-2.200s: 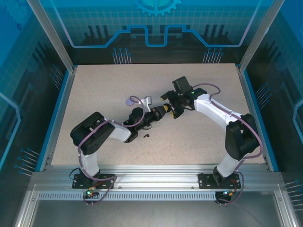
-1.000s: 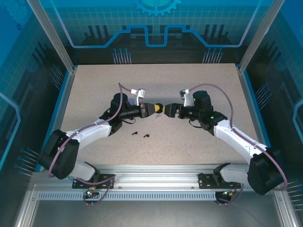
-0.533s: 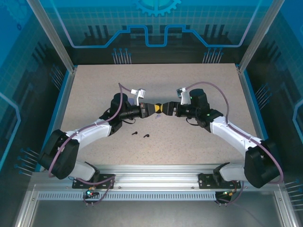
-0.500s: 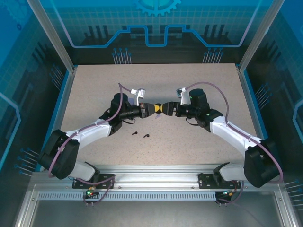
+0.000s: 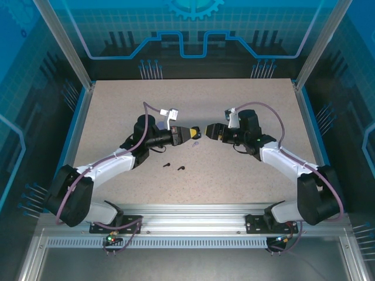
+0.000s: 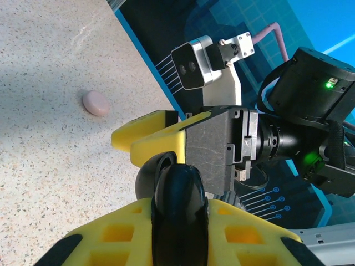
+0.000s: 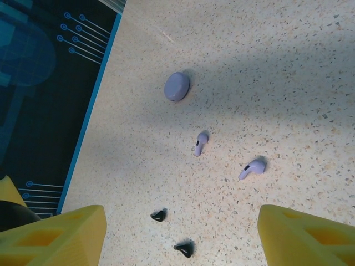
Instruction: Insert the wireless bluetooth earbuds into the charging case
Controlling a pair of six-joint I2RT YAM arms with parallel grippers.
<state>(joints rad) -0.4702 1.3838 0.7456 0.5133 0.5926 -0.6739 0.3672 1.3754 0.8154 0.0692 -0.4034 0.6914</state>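
Yellow left fingers [image 6: 113, 244] are clenching a black charging case [image 6: 177, 202], holding it off the bench [image 5: 246, 105] at mid-table. Whether its lid is open I cannot tell. The right fingers [image 7: 61, 233] are standing spread with nothing between them. In the left wrist view they are facing the case, just beside it.

Task items are lying loose on the bench:
- two black earbuds [image 7: 158, 215] side by side, nearer the arm bases than the raised case
- two lilac earbuds [image 7: 201, 143] a little apart, farther back
- a closed lilac case [image 7: 177, 86] beyond them
- a pale pink case [image 6: 95, 103] well apart, toward the bench edge

Step in hand, as I am judging it: the case is being presented in the air between the arms, and no earbud is being carried.

The next move is probably falling to the right arm. It calls for moving in to the raised black case and pinching it cleanly. The case is small and rounded, so it may skid. Then it must pass to the right fingers as the left grip is opening.
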